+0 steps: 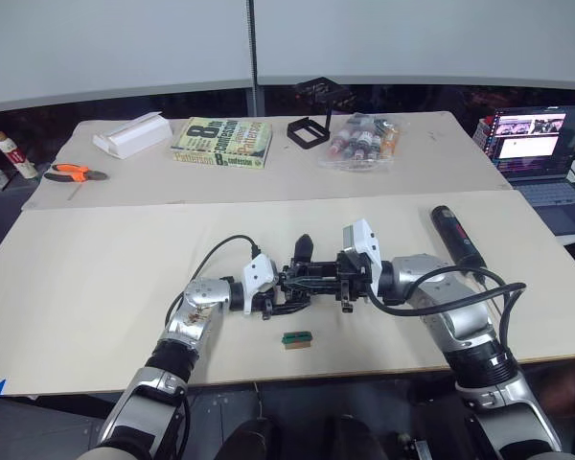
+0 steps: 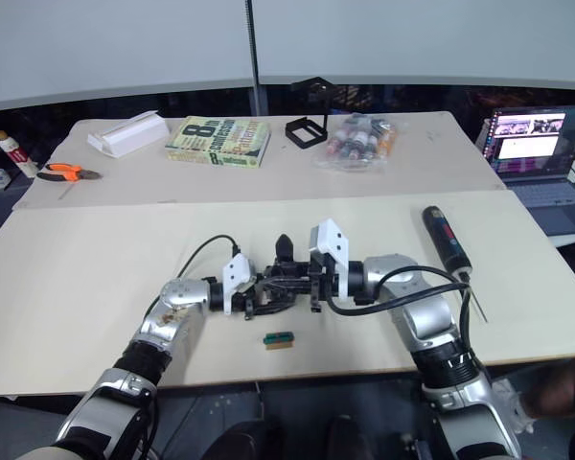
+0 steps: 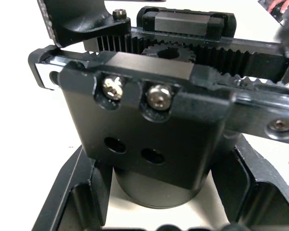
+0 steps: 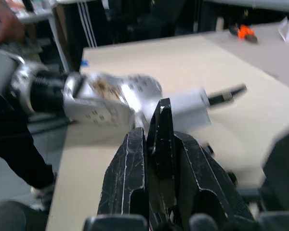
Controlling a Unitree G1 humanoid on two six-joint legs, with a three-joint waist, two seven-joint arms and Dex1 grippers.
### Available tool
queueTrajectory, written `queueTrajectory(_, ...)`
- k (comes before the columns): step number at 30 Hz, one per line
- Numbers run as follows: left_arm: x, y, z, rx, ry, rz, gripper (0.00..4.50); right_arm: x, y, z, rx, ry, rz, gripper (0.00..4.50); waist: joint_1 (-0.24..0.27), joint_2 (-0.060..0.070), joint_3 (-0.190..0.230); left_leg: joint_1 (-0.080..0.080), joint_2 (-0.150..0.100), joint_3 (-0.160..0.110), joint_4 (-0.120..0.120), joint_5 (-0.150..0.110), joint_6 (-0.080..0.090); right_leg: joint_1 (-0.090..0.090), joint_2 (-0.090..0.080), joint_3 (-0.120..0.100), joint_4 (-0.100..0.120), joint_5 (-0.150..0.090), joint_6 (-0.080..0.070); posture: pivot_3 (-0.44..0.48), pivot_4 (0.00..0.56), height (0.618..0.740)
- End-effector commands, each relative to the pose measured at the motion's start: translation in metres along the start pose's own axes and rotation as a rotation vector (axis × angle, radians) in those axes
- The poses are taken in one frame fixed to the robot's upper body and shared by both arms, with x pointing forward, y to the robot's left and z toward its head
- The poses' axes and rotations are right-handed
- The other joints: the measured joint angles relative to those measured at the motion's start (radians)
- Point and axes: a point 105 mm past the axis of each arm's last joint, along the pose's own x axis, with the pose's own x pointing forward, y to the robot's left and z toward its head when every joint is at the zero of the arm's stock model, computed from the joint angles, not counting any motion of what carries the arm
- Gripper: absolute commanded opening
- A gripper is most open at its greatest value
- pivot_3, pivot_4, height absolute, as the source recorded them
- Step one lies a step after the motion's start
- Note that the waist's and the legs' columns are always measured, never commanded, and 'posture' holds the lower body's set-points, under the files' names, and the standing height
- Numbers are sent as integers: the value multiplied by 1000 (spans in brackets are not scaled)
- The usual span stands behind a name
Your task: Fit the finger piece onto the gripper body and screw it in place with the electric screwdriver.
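Cardboard-coloured board [image 1: 96,278] spreads under your arms, with a second beige table behind it carrying orange-handled pliers [image 1: 72,173], a yellow-green book [image 1: 221,142] and a bag of small bottles [image 1: 362,142]. Your left gripper [image 1: 280,289] is clamped on the chunky black gripper body [image 3: 149,139] at centre. Meeting it, your right gripper [image 4: 160,159] pinches the small black wedge-shaped finger piece [image 4: 161,144]. Beyond your right arm lies the long black electric screwdriver [image 2: 446,237], well apart.
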Motion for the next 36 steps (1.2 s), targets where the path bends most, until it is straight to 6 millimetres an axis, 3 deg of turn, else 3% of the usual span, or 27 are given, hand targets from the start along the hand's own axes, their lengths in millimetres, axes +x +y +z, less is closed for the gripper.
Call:
queueTrajectory(1, 4, -7, -2, -3, 6, -24, 2344, -1, 1, 2, -5, 6, 3, 347, 0, 0, 0, 0, 0, 0, 0, 0, 0, 0, 0, 0, 0, 0, 0, 0, 150, 740)
queueTrajectory(19, 5, -7, -2, -2, 5, -29, 2344, 4, -5, -15, 20, 175, -53, 347, -2, 0, 0, 1, 0, 0, 0, 0, 0, 0, 0, 0, 0, 0, 0, 0, 150, 740)
queueTrajectory(26, 4, -8, -3, -3, 5, -30, 2344, 3, -4, -27, 107, 267, -60, 347, -2, 0, 0, 2, 0, 0, 0, 0, 0, 0, 0, 0, 0, 0, 0, 0, 150, 740)
queueTrajectory(36, 4, -8, -2, -3, 4, -27, 2344, -6, -14, -45, 234, 270, -101, 347, -2, 0, -6, 3, 0, 0, -1, 0, 0, 1, 0, 0, -1, 0, 0, 0, 150, 740)
